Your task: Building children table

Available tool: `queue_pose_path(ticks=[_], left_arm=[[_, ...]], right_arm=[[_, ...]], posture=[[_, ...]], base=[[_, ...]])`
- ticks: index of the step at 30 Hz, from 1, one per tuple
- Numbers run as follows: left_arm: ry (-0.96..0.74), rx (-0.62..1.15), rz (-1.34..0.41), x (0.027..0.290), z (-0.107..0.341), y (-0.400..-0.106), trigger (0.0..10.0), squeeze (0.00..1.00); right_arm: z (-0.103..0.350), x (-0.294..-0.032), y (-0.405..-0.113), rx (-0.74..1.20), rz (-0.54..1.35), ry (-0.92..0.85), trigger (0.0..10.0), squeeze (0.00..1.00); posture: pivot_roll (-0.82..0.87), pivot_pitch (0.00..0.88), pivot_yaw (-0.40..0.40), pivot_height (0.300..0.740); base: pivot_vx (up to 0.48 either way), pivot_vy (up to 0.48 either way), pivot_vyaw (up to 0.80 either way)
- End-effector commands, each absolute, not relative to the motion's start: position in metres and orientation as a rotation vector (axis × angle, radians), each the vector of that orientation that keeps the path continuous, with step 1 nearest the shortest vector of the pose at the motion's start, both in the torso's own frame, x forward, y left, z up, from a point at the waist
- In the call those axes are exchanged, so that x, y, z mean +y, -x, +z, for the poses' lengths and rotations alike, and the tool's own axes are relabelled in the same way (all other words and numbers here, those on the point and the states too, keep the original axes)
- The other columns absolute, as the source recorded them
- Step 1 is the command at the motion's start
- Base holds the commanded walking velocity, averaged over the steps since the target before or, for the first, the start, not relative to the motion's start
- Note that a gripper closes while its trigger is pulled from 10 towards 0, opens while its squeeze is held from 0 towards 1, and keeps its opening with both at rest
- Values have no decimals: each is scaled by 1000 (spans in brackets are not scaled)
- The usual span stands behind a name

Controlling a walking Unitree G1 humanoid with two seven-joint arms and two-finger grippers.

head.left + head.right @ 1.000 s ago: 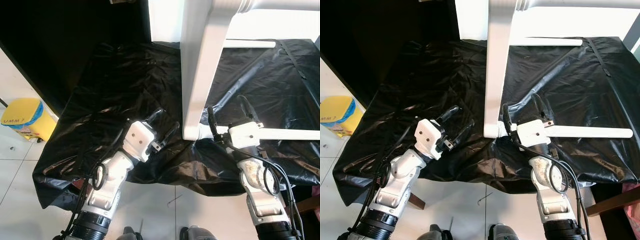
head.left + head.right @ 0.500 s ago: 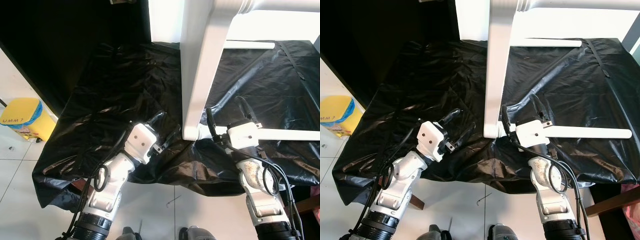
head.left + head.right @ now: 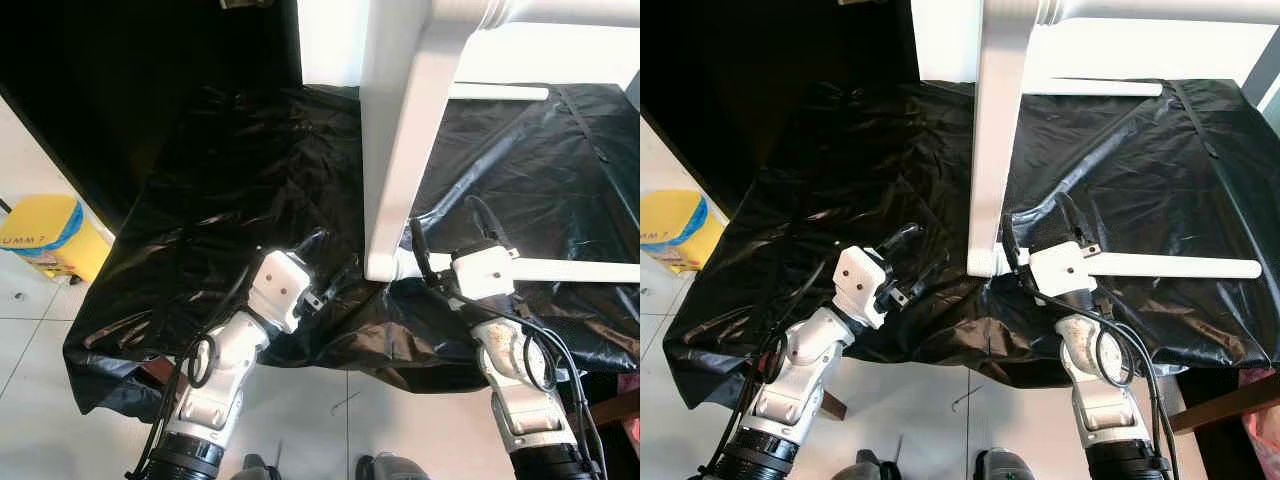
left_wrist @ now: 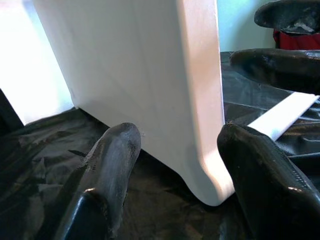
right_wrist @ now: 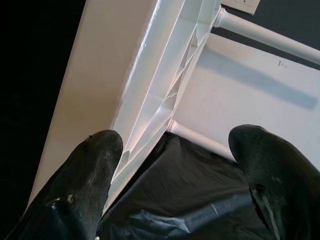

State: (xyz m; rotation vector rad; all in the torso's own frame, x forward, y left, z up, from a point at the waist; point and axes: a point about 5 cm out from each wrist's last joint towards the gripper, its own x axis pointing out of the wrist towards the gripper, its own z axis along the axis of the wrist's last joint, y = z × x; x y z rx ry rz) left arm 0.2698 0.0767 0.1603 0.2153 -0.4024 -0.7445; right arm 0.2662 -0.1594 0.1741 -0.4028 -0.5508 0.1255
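We see our right gripper (image 3: 447, 247), fingers apart, above the white rod (image 3: 570, 268) beside the upright white table leg (image 3: 398, 170); our left gripper (image 3: 327, 268), also spread, faces that leg's foot just ahead.

The table frame (image 3: 395, 150) is plain white, its broad upright panel and its round rods (image 3: 570, 268) alike, with no pattern; in the right wrist view its ribbed underside (image 5: 165, 95) is the same white, shaded grey in the hollows. Beneath it lies a glossy black plastic sheet (image 3: 250, 180), creased, with pale highlights along the folds. At the lower left of the frame the floor (image 3: 40, 340) is of pale grey-white tiles. On it, at the left edge, stands a yellow container (image 3: 50, 240) with a blue band. Both arms are silver with white wrist housings; the left gripper (image 3: 330, 262) and the right gripper (image 3: 448, 230) have black fingers, and black cables loop beside them.
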Motion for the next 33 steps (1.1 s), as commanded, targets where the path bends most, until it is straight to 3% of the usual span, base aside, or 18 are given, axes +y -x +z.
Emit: queue_pose_path(ticks=[1, 23, 26, 28, 29, 30, 33], left_arm=[[-202, -366, -663, 82, 155, -272, 10000, 0], [-117, -198, -516, 90, 145, -282, 10000, 0], [-29, -161, -461, 93, 144, -285, 10000, 0], [250, -95, -423, 96, 145, -288, 10000, 0], [250, -95, -423, 96, 145, -288, 10000, 0], [365, -88, -410, 98, 146, -289, 10000, 0], [396, -109, -410, 99, 148, -288, 10000, 0]], right_arm=[[166, -160, -266, -496, 131, 385, 10000, 0], [155, -162, -270, -338, 72, 186, 10000, 0], [156, -161, -270, -319, 72, 142, 10000, 0], [156, -159, -270, -305, 69, 98, 10000, 0], [156, -159, -270, -305, 69, 98, 10000, 0], [157, -159, -270, -298, 56, 53, 10000, 0], [157, -160, -270, -291, 52, 21, 10000, 0]], posture=[[-115, 115, 24, 740], [-104, 144, 15, 740], [-104, 146, 13, 740], [-105, 149, 11, 740], [-105, 149, 11, 740], [-106, 151, 10, 740], [-106, 152, 10, 740]], base=[[0, 0, 0], [0, 0, 0], [0, 0, 0], [0, 0, 0], [0, 0, 0], [0, 0, 0], [0, 0, 0]])
